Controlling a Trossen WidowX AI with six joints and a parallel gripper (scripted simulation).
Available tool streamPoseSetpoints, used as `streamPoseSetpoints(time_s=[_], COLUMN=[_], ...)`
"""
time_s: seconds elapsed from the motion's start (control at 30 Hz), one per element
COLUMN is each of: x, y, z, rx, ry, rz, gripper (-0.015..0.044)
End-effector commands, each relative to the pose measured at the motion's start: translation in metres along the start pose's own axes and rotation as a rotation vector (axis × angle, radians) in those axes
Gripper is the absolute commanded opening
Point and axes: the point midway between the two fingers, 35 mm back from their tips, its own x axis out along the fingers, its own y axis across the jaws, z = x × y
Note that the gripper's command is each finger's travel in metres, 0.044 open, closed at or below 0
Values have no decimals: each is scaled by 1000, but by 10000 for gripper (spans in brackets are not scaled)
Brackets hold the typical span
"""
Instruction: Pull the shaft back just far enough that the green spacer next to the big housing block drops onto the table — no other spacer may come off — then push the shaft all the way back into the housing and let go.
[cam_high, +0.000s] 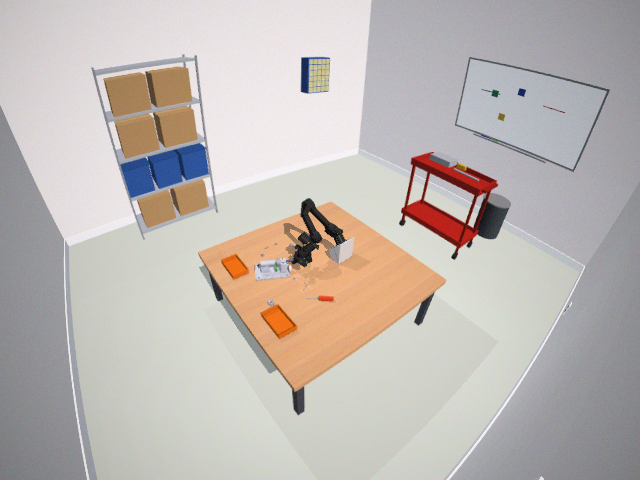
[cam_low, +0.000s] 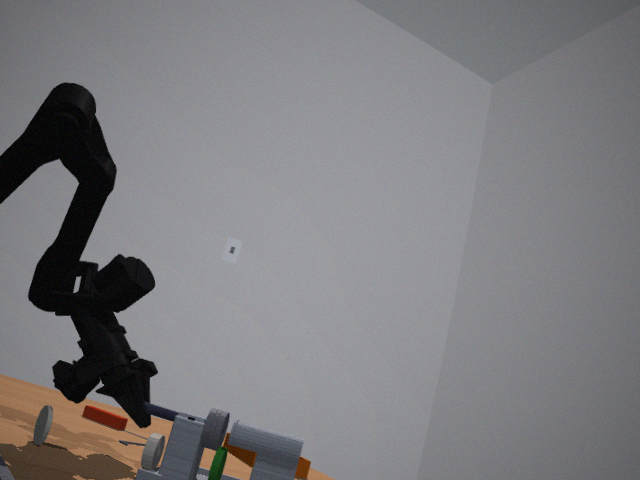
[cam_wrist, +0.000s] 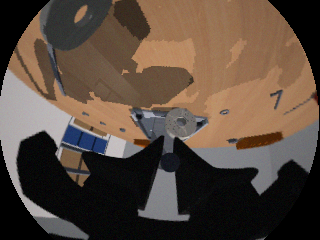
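The fingers (cam_high: 295, 260) (cam_low: 140, 410) are nearly closed, clamped on the outer end of the shaft (cam_low: 164, 411) (cam_wrist: 170, 162), with only its width between them. They point down at a slant, above the worktop (cam_high: 361, 289) (cam_low: 20, 387) (cam_wrist: 215, 25). From them the shaft runs to the top of the post (cam_low: 181, 444), the nearest upright of the fixture. Just past the post, away from the fingers, a grey spacer (cam_low: 216, 428) sits up at shaft height. Farther out along the same line stands the housing (cam_low: 266, 439), a gap between it and the grey spacer

The green spacer (cam_low: 218, 465) is out beyond the post from the fingers, upright and lower than the grey one, below the shaft's line and clear of the housing's mouth. Its lower edge is cut off in the exterior view, so I can't fairly say whether it is touching down or in mid-drop

A pale disc (cam_low: 153, 451) stands on edge below the fingers, near the post's foot. The screwdriver (cam_high: 326, 298) (cam_low: 104, 417) lies well apart from the fingers on the worktop, its handle red
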Motion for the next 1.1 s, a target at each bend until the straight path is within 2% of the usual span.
streamPoseSetpoints(time_s=[0.0, 1.07], x=[-1, 1], y=[0, 0], z=[2, -1], rx=[3, 3], ry=[-3, -3], rz=[0, 1], gripper=[0, 0])
